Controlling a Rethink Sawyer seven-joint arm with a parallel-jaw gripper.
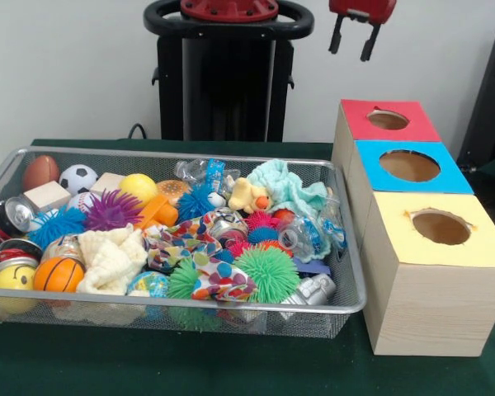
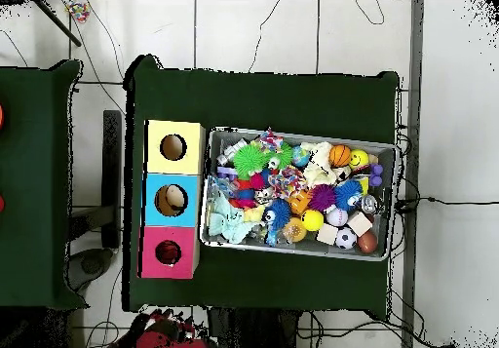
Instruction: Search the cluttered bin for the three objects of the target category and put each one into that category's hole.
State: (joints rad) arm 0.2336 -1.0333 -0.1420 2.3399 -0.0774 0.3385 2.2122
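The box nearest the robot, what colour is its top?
Red top, clearest in the front view.

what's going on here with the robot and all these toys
Nothing is being handled right now. The gripper hangs open and empty above the table, behind the red-topped box. The wire basket is full of clutter; a yellow duck lies near its far side, beside a mint cloth.

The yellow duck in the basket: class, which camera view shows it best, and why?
The front view: the duck shows its yellow body and orange beak, lying beside a mint cloth in the basket. In the overhead view it is a small yellow patch, hard to recognise.
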